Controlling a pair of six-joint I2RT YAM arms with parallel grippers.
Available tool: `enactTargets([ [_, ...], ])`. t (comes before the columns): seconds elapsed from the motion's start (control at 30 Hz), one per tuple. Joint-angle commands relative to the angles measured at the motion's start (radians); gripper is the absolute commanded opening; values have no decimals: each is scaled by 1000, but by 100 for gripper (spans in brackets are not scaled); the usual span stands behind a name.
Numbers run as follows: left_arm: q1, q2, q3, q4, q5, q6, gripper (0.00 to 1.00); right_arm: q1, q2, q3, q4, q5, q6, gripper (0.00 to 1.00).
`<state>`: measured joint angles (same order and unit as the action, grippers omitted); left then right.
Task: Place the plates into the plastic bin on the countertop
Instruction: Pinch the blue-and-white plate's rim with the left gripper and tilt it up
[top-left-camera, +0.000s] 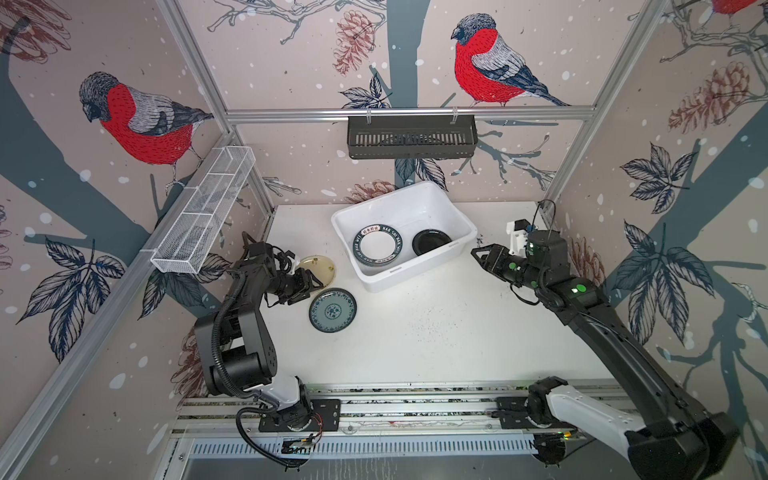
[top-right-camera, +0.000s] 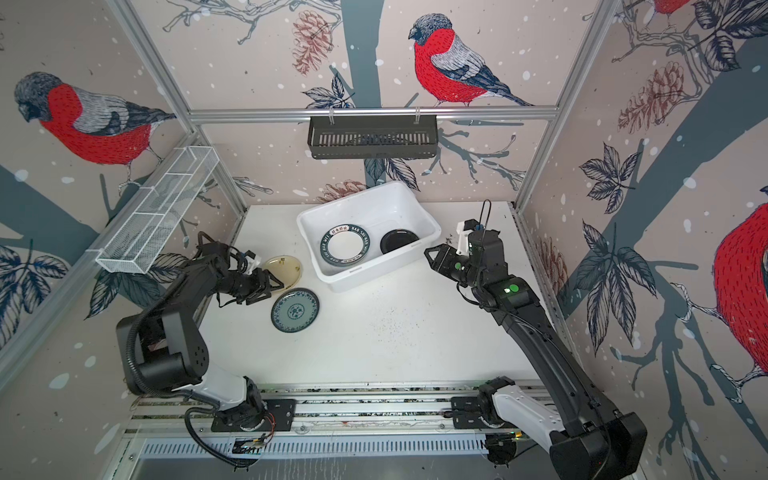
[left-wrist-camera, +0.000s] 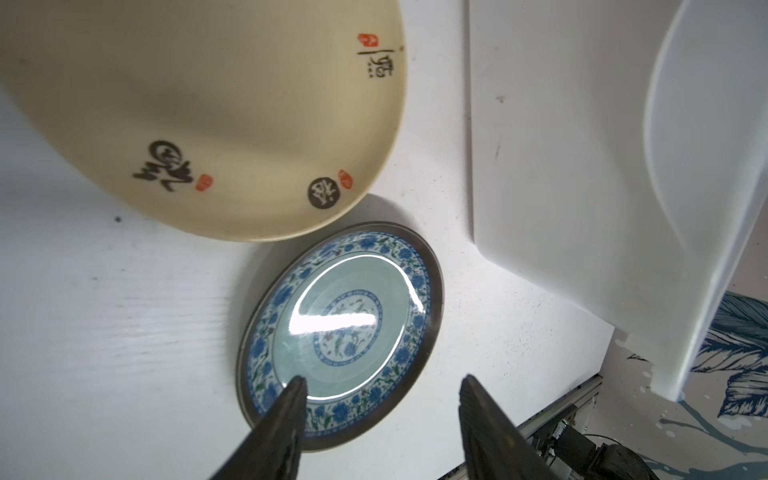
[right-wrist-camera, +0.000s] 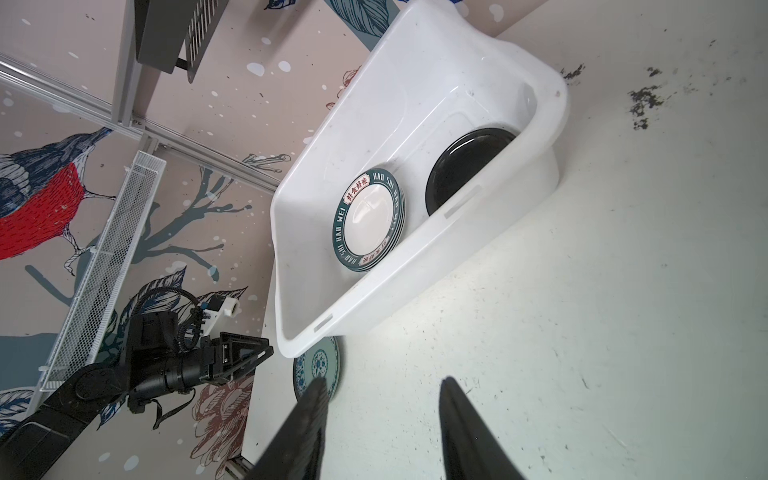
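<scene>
Just off the near left corner of the plastic bin (top-left-camera: 415, 272), flat on the countertop (top-left-camera: 436, 332): the teal floral plate (top-left-camera: 332, 310), with the left gripper (top-left-camera: 312, 286) at its side away from the bin, jaws apart and empty, one finger (left-wrist-camera: 286, 419) over the rim in the left wrist view. Slightly farther back, also left of the bin: the pale yellow plate (top-left-camera: 318, 268), close to the teal one; inside the bin, stacked green-lettered plates (top-left-camera: 377, 249) and the black plate (top-left-camera: 430, 241). At the bin's right end the right gripper (top-left-camera: 478, 254), jaws apart on nothing, so likely a job for the much nearer left arm; round plate, no long axis to mind.

Countertop (top-left-camera: 457, 332): bin (top-left-camera: 419, 272), teal plt (top-left-camera: 332, 310), yellow plt (top-left-camera: 321, 266)
</scene>
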<state>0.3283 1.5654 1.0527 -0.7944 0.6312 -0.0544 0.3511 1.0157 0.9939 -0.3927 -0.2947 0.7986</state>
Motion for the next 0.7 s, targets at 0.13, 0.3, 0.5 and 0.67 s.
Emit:
enactTargets([
  [0.13, 29, 89, 10, 0, -5, 60, 58, 10, -30, -29, 5, 29, 30, 46],
  [0.3, 30, 102, -32, 34, -15, 62, 57, 14, -27, -17, -10, 40, 28, 46],
  [0.5, 37, 137, -30, 30, -39, 59, 57, 14, -10, -9, -10, 39, 22, 46],
  [0.67, 47, 175, -27, 27, -44, 70, 53, 14, 7, -1, -9, 35, 17, 45],
])
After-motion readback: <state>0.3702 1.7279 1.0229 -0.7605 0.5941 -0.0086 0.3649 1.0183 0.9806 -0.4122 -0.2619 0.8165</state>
